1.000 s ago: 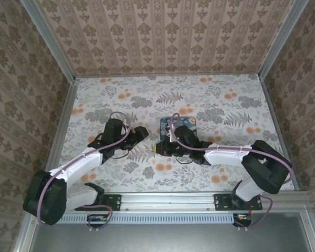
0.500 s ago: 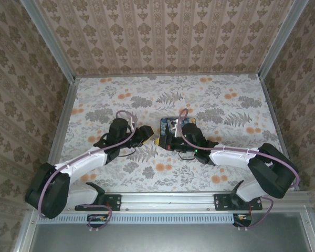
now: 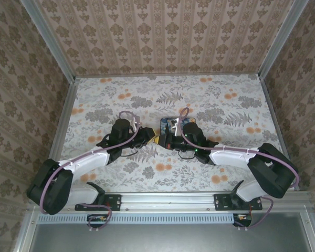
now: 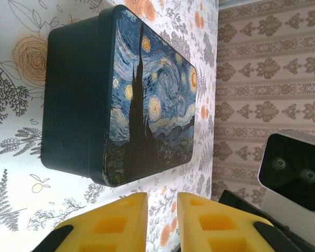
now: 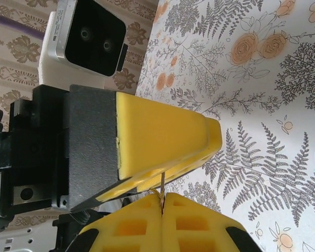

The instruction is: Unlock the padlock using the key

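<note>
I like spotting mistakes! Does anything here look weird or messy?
Nothing is spilled or broken. The starry box lies flat on the table. One funny thing: a thin metal bit pokes out of the shut right claw.

The key [image 5: 161, 191], a thin metal strip seen edge-on, sticks out from between the closed right fingers [image 5: 199, 226].
</note>
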